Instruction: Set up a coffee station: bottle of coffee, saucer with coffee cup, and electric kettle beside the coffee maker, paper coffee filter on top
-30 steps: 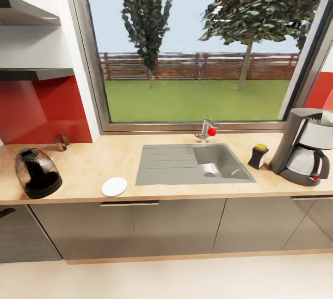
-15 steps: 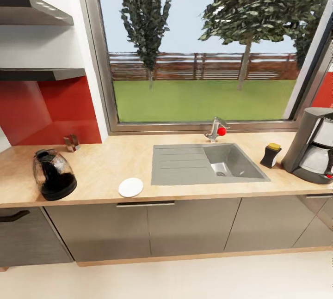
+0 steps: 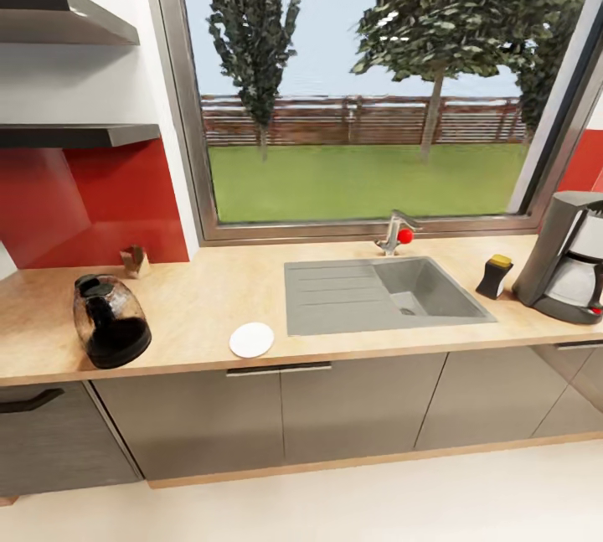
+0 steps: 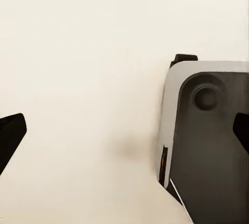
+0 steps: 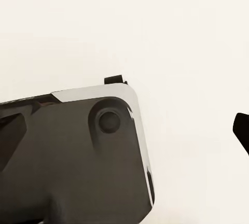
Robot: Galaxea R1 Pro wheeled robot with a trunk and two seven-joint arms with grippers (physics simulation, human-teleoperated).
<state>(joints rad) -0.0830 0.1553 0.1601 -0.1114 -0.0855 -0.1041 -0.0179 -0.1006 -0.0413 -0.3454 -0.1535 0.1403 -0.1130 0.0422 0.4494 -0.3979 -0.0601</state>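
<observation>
Head view: the coffee maker (image 3: 568,261) stands on the tabletop (image 3: 197,303), right of the sink (image 3: 381,295). Left of the sink lie the saucer (image 3: 251,339) and, farther left, the electric kettle (image 3: 111,321). Both grippers, left (image 4: 124,130) and right (image 5: 127,130), are spread wide, holding nothing.

Left gripper (image 4: 124,130) fingertips spread wide over pale floor (image 4: 83,52), robot base (image 4: 207,141) beside

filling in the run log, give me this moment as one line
phase: in transit | kettle: countertop left | saucer: near sink | coffee maker: counter right | left claw: open, empty | right claw: open, empty
</observation>
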